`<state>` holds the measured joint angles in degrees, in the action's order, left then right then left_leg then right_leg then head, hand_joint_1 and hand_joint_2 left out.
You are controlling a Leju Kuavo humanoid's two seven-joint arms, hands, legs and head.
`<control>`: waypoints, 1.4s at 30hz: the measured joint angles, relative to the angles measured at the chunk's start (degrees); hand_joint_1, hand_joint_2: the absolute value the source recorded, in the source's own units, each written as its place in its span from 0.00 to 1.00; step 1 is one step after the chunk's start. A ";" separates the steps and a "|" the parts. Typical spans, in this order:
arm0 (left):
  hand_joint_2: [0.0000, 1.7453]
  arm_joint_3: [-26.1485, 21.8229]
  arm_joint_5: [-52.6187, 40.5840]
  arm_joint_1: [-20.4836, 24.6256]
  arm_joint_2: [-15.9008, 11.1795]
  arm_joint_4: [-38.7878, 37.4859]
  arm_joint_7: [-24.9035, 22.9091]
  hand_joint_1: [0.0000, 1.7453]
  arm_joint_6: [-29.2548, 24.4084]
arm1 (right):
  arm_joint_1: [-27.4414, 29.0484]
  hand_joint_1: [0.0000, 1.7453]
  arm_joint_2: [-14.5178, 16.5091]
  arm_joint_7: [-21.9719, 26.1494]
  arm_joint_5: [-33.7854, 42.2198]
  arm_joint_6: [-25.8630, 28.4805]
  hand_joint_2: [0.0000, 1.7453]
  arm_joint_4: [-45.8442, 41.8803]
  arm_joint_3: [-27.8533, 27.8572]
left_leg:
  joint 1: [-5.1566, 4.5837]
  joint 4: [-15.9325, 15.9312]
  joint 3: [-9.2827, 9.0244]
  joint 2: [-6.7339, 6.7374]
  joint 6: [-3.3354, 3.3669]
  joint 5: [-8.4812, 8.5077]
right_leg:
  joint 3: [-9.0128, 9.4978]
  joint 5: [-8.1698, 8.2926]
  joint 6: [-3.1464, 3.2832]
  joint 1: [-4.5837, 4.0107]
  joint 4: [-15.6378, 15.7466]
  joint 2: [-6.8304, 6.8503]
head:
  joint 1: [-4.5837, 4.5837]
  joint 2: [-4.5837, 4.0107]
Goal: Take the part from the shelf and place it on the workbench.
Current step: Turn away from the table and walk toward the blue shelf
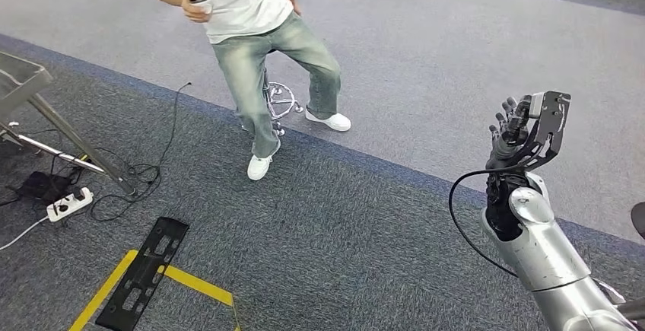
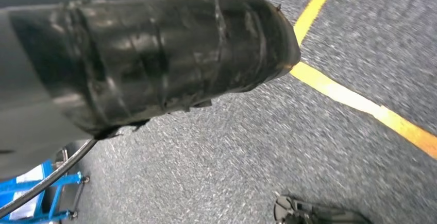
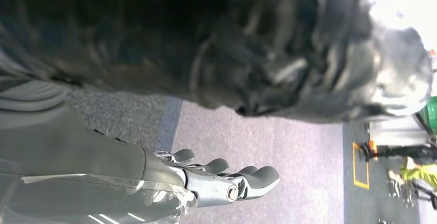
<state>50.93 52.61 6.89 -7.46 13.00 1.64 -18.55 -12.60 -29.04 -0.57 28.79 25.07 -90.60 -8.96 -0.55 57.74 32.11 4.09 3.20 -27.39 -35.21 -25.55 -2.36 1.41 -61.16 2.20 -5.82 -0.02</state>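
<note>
My right hand (image 1: 508,132) is raised at the right of the head view, fingers pointing up. It is empty; the black part (image 1: 549,118) with holes is the camera bracket fixed to its wrist. In the right wrist view the fingers (image 3: 242,178) lie nearly straight below a large black shiny mass (image 3: 247,54) close to the camera, blurred, my thumb wrapped in black tape. The left wrist view shows a smooth grey cover (image 2: 26,136) of my left hand at the picture's edge; its fingers are hidden.
A person (image 1: 251,34) in a white shirt and jeans sits ahead on a stool. A metal frame (image 1: 53,129), power strip (image 1: 68,203) and cables lie left. A black perforated panel (image 1: 144,272) lies across yellow floor tape (image 1: 194,283). A blue trolley (image 2: 36,195) stands nearby.
</note>
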 joint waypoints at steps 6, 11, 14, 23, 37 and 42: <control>0.00 0.00 0.02 0.19 0.20 0.02 -0.07 0.00 0.01 | 0.24 0.00 -0.05 -0.14 -0.02 0.01 0.00 -0.13 0.01 | 0.04 2.33 0.81 0.14 -1.74 -2.00 | 0.70 0.73 1.96 -0.22 2.43 -1.69 | 0.10 0.00; 0.00 0.00 0.02 -0.14 0.27 0.02 -0.05 0.00 -0.05 | 0.39 0.00 -0.04 -0.15 -0.02 0.00 0.00 -0.13 0.01 | 0.36 17.09 7.90 -3.55 -2.21 -8.05 | 0.32 1.07 2.66 -0.48 2.45 -4.33 | 0.15 0.00; 0.00 0.00 0.02 -0.24 0.33 0.02 -0.05 0.00 -0.08 | 0.42 0.00 -0.03 -0.15 -0.02 0.00 0.00 -0.13 0.00 | 0.34 9.13 4.42 -5.10 -1.42 -2.60 | 0.30 1.12 2.66 -0.58 2.27 -6.33 | 0.15 0.00; 0.00 0.02 0.02 0.02 0.36 0.02 -0.05 0.00 -0.12 | 0.61 0.00 -0.11 -0.14 -0.02 0.09 0.00 -0.13 0.01 | 0.38 -1.21 -0.28 -4.62 0.34 1.16 | -2.61 -1.51 0.79 -0.66 -2.47 -4.09 | -0.18 0.00; 0.00 0.00 0.02 0.19 0.39 0.04 -0.03 0.00 -0.12 | 0.98 0.00 -0.07 -0.20 -0.02 0.07 0.00 -0.22 0.02 | 0.62 2.73 0.73 0.13 -2.34 -2.18 | 0.01 0.10 1.79 0.01 1.07 -1.87 | -0.31 0.00; 0.00 0.01 0.02 -0.09 0.43 0.04 -0.04 0.00 -0.13 | 0.94 0.00 -0.06 -0.21 -0.02 0.09 0.00 -0.48 0.01 | 0.62 17.45 8.04 -3.54 -2.10 -8.09 | -0.26 0.42 2.64 -0.62 1.12 -4.49 | -0.30 0.00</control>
<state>50.94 52.63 6.80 -7.04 13.05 1.61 -18.67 -11.66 -29.10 -0.78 28.76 25.16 -91.08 -8.95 0.07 75.19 40.15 0.55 1.09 -35.48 -35.47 -25.13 0.28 0.78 -60.04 -2.29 -6.12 -0.02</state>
